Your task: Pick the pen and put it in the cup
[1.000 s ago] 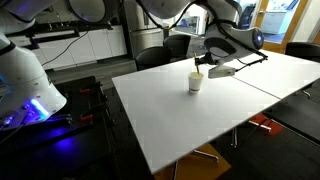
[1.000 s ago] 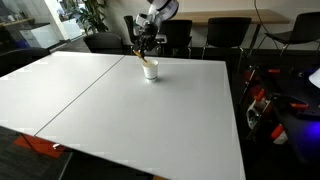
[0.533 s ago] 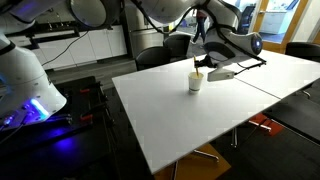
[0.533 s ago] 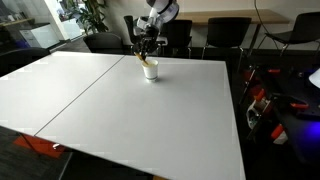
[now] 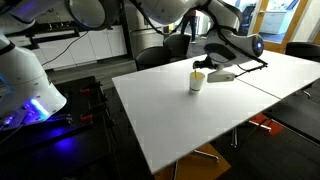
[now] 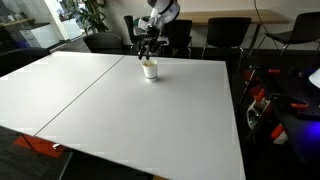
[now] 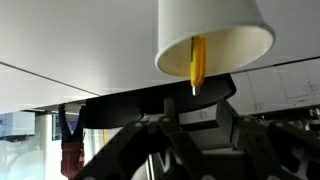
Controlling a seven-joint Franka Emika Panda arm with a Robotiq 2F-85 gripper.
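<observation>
The white cup [image 5: 197, 82] stands on the white table in both exterior views [image 6: 150, 69]. The wrist view is upside down, so the cup [image 7: 212, 32] hangs from the top edge there. The yellowish pen [image 7: 196, 62] stands in the cup, its silver tip sticking out past the rim. My gripper [image 7: 196, 126] is open and empty just above the cup, fingers apart and clear of the pen. It hovers over the cup in both exterior views [image 5: 204, 64] [image 6: 147, 47].
The white table [image 6: 130, 110] is made of joined panels with a seam [image 6: 80, 95]. Black chairs [image 6: 224, 35] stand along its far side. My base with blue light [image 5: 30, 95] stands off the table's side.
My gripper has lowered slightly toward the cup with its fingers open. The pen stays in the cup.
</observation>
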